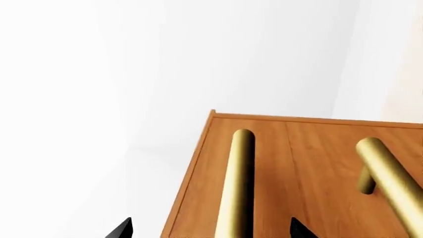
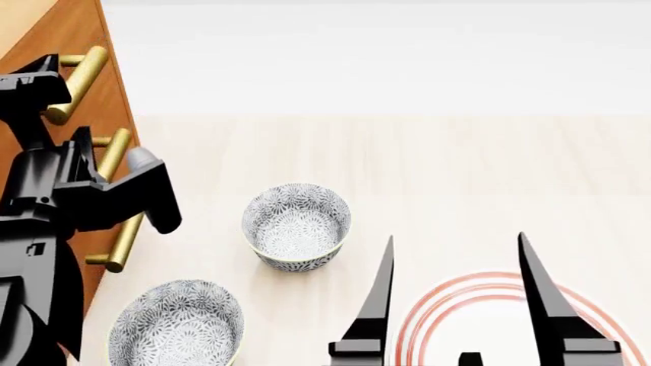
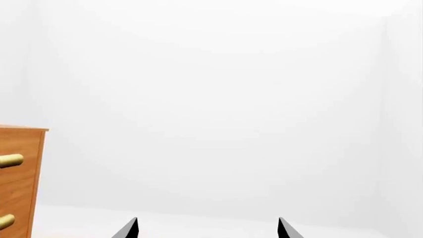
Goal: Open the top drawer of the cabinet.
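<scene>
Cabinet: the cabinet [image 2: 63, 46] stands at the far left of the head view, orange-brown wood grain, seen from above at a slant, with its drawer fronts facing right toward the tabletop.
Top drawer: the top drawer [image 1: 310, 183] fills the left wrist view close up, with its brass bar handle [image 1: 239, 183] running down the wooden front (a second brass bar [image 1: 390, 181] shows at that picture's edge; which drawer it belongs to cannot be told from there).
Left end effector: the left end effector [image 1: 211, 230] points at the drawer front, its two black fingertips spread wide with the brass bar between them; whether they touch the bar cannot be told.
Left arm: the black left arm [image 2: 61, 206] covers much of the cabinet front in the head view.
Right end effector: the right end effector [image 2: 456, 263] hangs near, at the lower right, with its two long black fingers wide apart and nothing between them.
Tabletop: the pale wood tabletop [image 2: 458, 168] carries two patterned bowls, one [image 2: 296, 225] near the middle and one [image 2: 178, 324] nearer and to the left, both upright.
Plate: a white plate [image 2: 489, 305] with red rings lies beneath the right end effector.
</scene>
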Available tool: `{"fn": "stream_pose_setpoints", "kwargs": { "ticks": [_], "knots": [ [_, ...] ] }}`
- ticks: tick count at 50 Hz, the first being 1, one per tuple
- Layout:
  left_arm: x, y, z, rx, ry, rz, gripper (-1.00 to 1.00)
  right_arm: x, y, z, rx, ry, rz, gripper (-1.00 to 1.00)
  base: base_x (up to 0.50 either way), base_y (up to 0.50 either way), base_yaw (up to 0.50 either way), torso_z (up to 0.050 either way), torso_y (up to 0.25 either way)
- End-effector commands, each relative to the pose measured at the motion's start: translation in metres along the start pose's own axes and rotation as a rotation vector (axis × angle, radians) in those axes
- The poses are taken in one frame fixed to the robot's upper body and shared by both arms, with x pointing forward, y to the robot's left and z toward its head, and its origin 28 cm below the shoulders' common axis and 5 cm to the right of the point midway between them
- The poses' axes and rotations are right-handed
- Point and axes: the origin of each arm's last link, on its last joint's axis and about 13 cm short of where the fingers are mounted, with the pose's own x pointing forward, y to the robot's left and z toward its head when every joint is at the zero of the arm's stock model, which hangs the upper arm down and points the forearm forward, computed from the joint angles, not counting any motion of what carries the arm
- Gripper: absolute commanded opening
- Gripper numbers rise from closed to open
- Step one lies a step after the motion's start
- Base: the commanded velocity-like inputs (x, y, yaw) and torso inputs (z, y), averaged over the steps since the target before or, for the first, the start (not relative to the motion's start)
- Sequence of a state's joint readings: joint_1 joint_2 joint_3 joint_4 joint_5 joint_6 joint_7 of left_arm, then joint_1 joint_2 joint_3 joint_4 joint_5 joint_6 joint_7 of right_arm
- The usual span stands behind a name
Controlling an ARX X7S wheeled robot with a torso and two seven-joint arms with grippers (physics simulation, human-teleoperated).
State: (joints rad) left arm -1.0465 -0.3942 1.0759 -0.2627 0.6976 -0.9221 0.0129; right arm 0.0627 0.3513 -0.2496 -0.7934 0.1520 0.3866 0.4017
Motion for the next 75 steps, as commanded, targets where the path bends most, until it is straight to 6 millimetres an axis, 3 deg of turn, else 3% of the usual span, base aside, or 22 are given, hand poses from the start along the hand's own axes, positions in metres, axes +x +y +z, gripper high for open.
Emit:
{"fn": "stream_pose_setpoints", "kwargs": {
  "ticks": [1,41,42,75],
  "knots": [
    [0.01,0.0,0.003,-0.027,0.009,0.003,1.0,-0.001,-0.001,0.002,0.013,-0.005,0.008,1.0,0.0,0.0,0.0,0.0,0.0],
    [0.027,-0.008,0.003,0.036,0.025,-0.042,1.0,0.0,-0.002,0.001,0.016,-0.005,0.007,1.0,0.0,0.0,0.0,0.0,0.0],
    [0.026,-0.008,0.003,0.041,0.024,-0.046,-1.0,0.0,-0.002,0.001,0.016,-0.004,0.007,1.0,0.0,0.0,0.0,0.0,0.0],
    [0.022,-0.004,0.011,0.035,-0.001,-0.04,-1.0,-0.001,-0.002,0.001,0.014,-0.004,0.006,1.0,0.0,0.0,0.0,0.0,0.0]
  ]
}}
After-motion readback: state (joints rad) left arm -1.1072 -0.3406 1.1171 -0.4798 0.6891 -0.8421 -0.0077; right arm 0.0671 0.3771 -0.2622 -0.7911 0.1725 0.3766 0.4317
